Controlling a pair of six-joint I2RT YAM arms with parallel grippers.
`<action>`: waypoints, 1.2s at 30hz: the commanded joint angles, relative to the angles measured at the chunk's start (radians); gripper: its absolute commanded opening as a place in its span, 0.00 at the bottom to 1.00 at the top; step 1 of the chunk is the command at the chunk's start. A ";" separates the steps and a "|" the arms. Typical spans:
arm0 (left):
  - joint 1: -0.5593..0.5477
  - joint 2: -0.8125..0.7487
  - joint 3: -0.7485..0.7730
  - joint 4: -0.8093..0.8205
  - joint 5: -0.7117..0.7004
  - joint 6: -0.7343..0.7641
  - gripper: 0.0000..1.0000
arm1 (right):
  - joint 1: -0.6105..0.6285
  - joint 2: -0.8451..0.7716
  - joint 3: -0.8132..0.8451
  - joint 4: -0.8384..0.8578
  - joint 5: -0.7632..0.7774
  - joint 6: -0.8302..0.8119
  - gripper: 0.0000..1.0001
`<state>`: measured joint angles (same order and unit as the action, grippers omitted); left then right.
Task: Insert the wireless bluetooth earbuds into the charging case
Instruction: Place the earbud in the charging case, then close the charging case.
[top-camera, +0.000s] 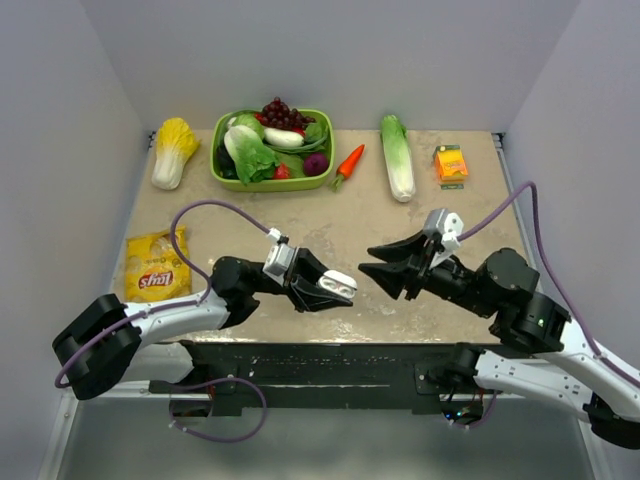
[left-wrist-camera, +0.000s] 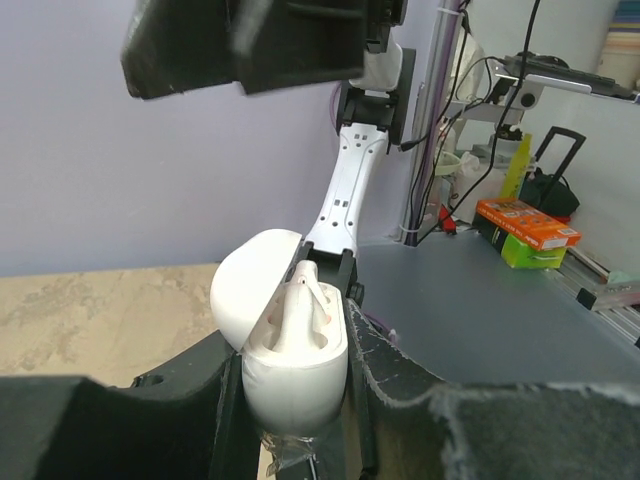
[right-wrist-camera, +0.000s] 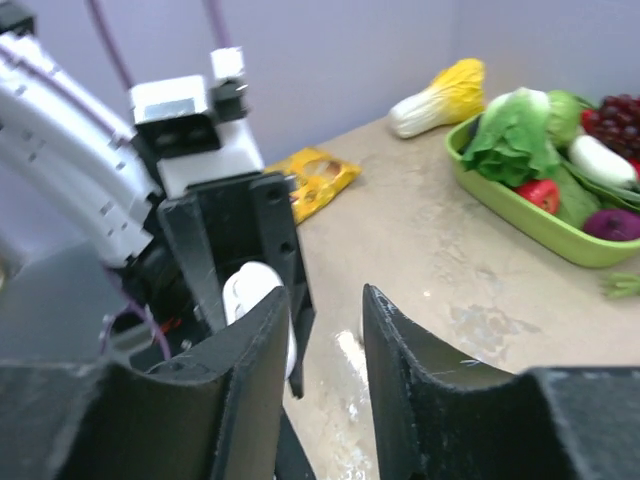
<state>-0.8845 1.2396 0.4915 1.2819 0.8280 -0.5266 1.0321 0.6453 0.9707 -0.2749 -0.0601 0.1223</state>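
My left gripper (top-camera: 328, 287) is shut on the charging case (top-camera: 338, 286), a glossy white pebble held high above the table. In the left wrist view the case (left-wrist-camera: 295, 375) stands upright between the fingers (left-wrist-camera: 395, 370) with its lid (left-wrist-camera: 248, 285) swung open to the left. White earbuds (left-wrist-camera: 303, 300) sit in its wells; I cannot tell whether one or two. My right gripper (top-camera: 372, 264) is open and empty, its tips pointing at the case from a short gap to the right. The right wrist view shows the case (right-wrist-camera: 248, 288) behind the open right gripper (right-wrist-camera: 325, 305).
A green basket (top-camera: 272, 184) of vegetables stands at the back. A yellow cabbage (top-camera: 172, 151) lies to its left; a carrot (top-camera: 348, 164), a long green cabbage (top-camera: 398, 156) and an orange box (top-camera: 451, 163) to its right. A yellow chip bag (top-camera: 157, 266) lies at the left.
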 joint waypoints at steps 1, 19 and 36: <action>-0.004 -0.026 -0.018 0.203 0.002 0.053 0.00 | -0.003 0.049 0.022 0.042 0.219 0.069 0.32; -0.033 -0.121 -0.034 -0.081 -0.196 0.293 0.00 | -0.001 0.148 -0.004 0.040 0.105 0.100 0.16; -0.033 -0.117 -0.019 -0.116 -0.224 0.292 0.00 | -0.001 0.148 -0.023 0.049 -0.043 0.076 0.15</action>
<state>-0.9169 1.1351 0.4595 1.1332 0.6369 -0.2668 1.0290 0.7967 0.9569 -0.2539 -0.0551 0.2066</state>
